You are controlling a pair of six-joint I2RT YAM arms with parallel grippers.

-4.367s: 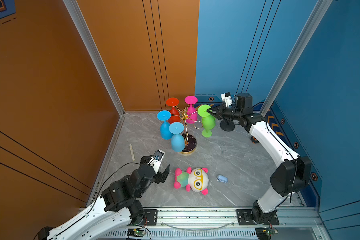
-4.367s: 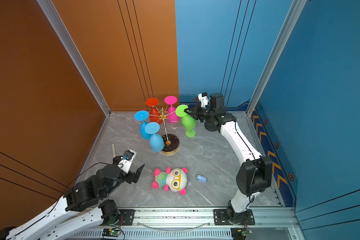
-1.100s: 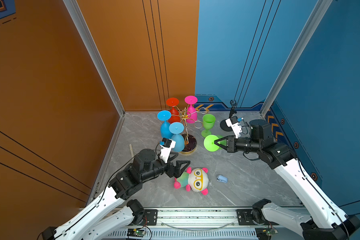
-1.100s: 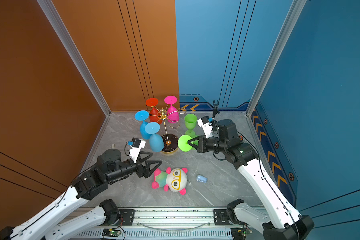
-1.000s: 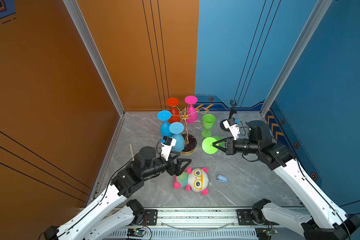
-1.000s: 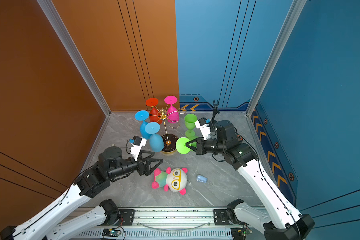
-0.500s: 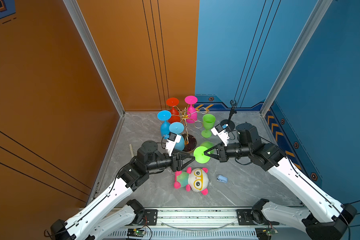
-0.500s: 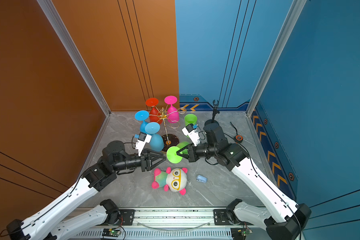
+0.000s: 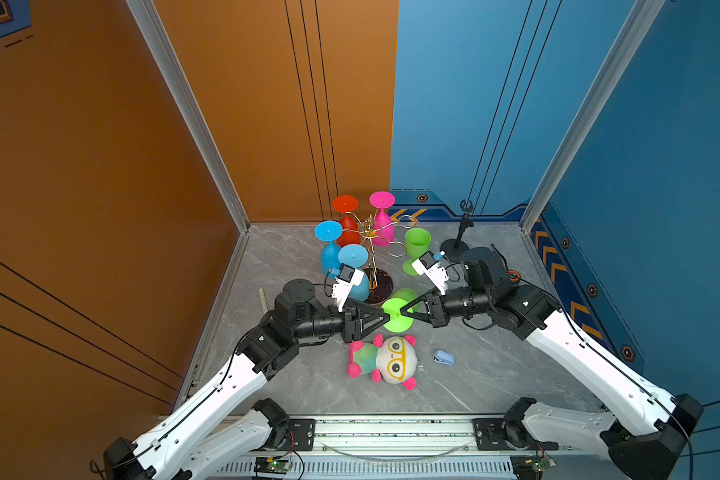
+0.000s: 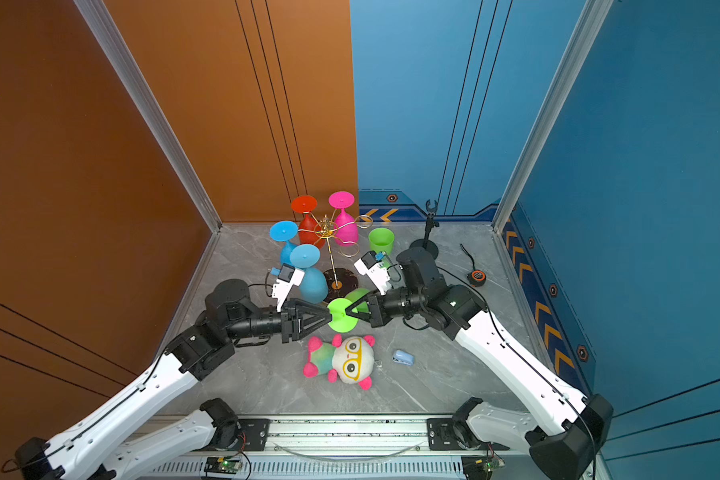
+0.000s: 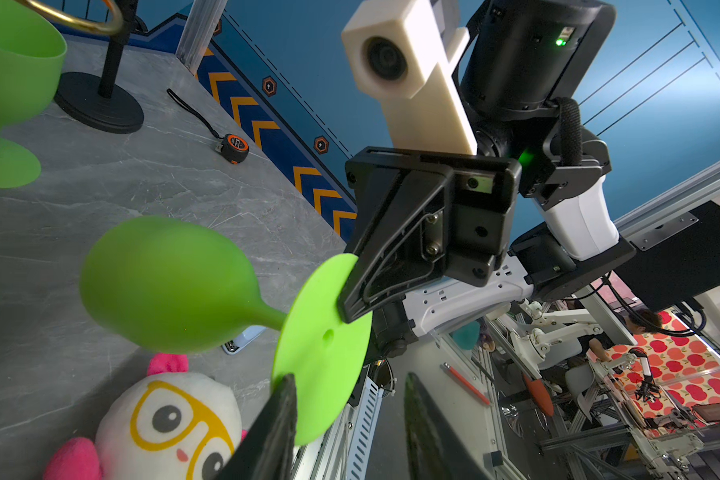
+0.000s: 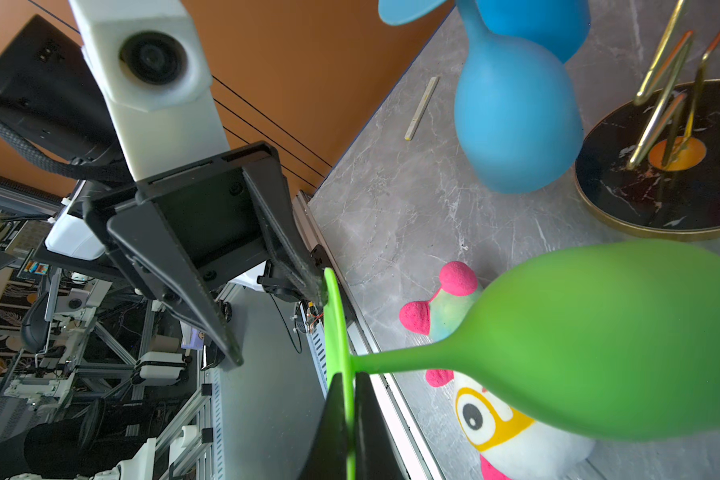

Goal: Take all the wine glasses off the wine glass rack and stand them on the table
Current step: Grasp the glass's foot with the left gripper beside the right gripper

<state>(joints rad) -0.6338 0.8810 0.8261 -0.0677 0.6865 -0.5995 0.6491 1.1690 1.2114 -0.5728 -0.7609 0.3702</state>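
- The wine glass rack (image 9: 381,286) stands mid-table. Two blue glasses (image 9: 360,286), a red glass (image 9: 347,235) and a pink glass (image 9: 381,235) hang upside down on its loops, from 9 to 12 o'clock of the pole.
- A plush toy (image 9: 385,363) with yellow spectacles lies at 6 o'clock of the rack, directly under where my grippers meet.
- My right gripper (image 12: 348,399) is clamped on the foot rim of the green wine glass (image 9: 396,320).
- My left gripper (image 10: 327,319) comes in from 9 o'clock with its jaws apart. One finger (image 12: 308,282) touches the foot and the other is clear of it.
- That glass is off the rack, held sideways at 5 o'clock of the base.
- A second green glass (image 9: 416,245) stands upright at 1 o'clock.
- A black stand (image 9: 458,245) is at 2 o'clock.
- A tape measure (image 10: 477,276) lies at 3 o'clock. Its label is too small to read.
- A small light-blue item (image 9: 444,357) lies at 3 o'clock of the toy.
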